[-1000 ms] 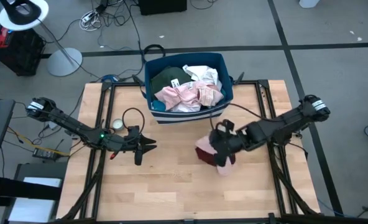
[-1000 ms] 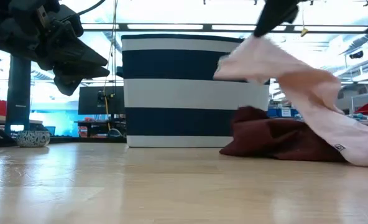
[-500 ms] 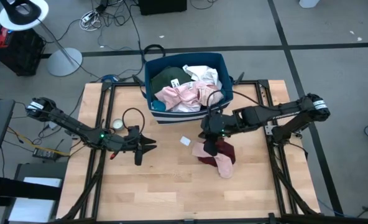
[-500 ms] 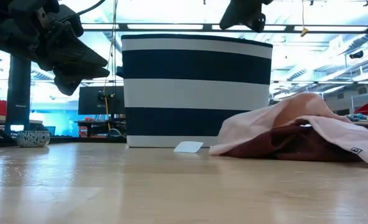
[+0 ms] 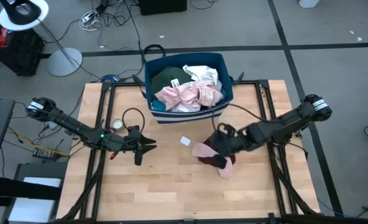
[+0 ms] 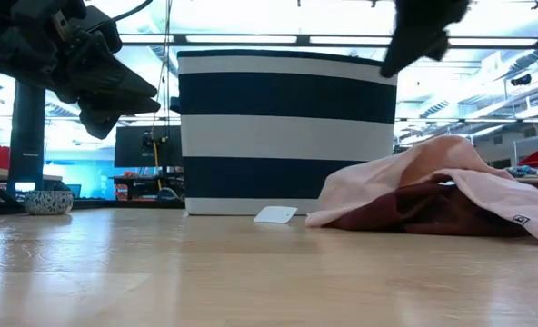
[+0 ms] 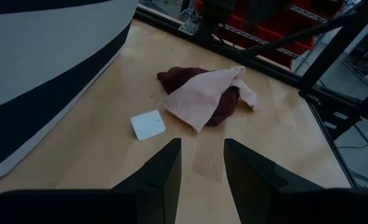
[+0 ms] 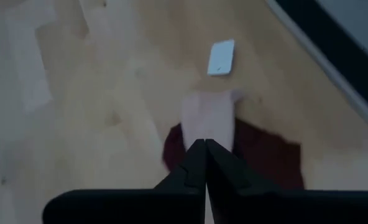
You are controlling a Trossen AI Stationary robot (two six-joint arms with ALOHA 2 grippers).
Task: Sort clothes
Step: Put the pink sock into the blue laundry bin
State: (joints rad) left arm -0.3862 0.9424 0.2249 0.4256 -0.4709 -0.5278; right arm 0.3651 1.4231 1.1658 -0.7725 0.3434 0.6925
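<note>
Two grippers in play. Right gripper (image 8: 205,163) pressed together on nothing, poised just above the pink piece (image 5: 204,150), which drapes over the maroon item (image 5: 216,160) on the table (image 5: 171,193), just in front of the striped bin (image 5: 190,112). White tag (image 5: 185,141) loose beside the pink piece, on the bin side. More clothes (image 5: 187,90) heaped inside the bin. For the next pick, probably best to spread the fingers first, drop onto one layer only, pinch the pink cloth clear of the maroon. Right arm stretched low from the table's right edge toward the bin front. Left gripper (image 7: 201,163) parted and empty, waiting off the bin's left front corner.
</note>
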